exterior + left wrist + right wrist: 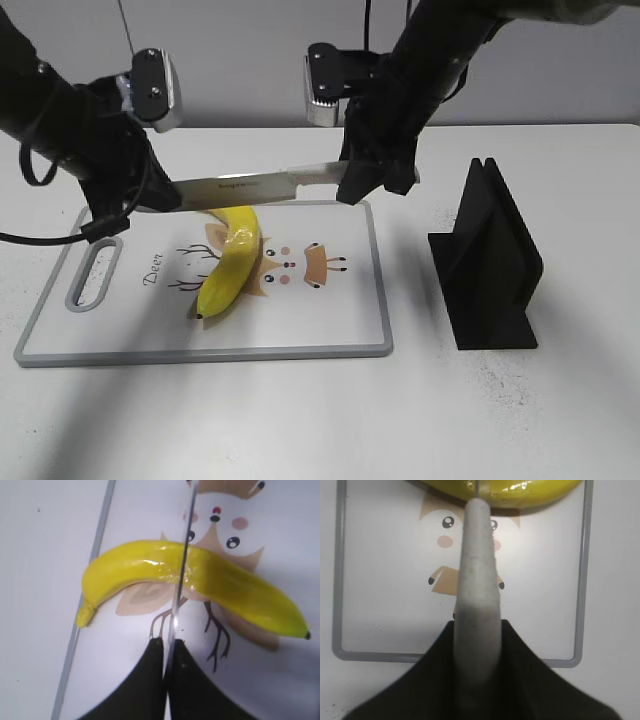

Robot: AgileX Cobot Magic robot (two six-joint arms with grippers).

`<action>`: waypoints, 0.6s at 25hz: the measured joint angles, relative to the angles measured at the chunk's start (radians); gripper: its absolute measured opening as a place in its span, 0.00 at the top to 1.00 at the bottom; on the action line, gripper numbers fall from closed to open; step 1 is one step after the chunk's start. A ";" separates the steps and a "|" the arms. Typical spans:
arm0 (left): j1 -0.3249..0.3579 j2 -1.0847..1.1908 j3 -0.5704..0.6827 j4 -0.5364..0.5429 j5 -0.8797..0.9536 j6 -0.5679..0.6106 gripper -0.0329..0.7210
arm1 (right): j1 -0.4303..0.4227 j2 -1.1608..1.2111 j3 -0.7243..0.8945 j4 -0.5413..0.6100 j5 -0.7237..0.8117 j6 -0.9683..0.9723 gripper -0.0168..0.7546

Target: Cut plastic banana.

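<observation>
A: Knife [262,186] first. Who has it, and how?

B: Both arms. The right tool [378,185] is clamped on the grey handle [476,605], and the left tool [166,647] is pinched narrow on the far end of the blade, so the knife spans level between them. Held at both ends, it probably can't twist when it is pressed down.

A: Where is the banana [231,272]?

B: It lies on the cutting board [345,305], across the deer drawing, one end toward the board's far edge and the other toward the near edge. The blade crosses over its upper half. The left wrist view shows the edge running straight across the middle of the fruit; whether it touches yet, I cannot tell.

A: Why set it crosswise?

B: My guess: a straight push down then cuts it through, with the board taking the edge rather than the counter [560,410].

A: And the black stand [490,265]?

B: It stands empty on the right, well apart from the board.
</observation>
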State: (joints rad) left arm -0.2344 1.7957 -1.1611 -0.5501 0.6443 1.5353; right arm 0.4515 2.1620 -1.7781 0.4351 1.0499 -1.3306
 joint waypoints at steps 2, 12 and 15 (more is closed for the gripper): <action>0.000 -0.046 0.000 0.001 0.039 -0.004 0.97 | 0.000 -0.038 0.000 0.001 0.026 0.002 0.77; 0.002 -0.168 0.001 -0.017 0.122 -0.015 0.90 | 0.000 -0.120 0.000 0.011 0.087 0.005 0.77; 0.009 -0.172 0.001 -0.063 0.120 -0.022 0.61 | 0.000 -0.120 0.002 -0.009 0.101 0.011 0.77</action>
State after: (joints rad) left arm -0.2255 1.6236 -1.1606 -0.6135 0.7641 1.5131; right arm 0.4515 2.0420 -1.7760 0.4259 1.1505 -1.3197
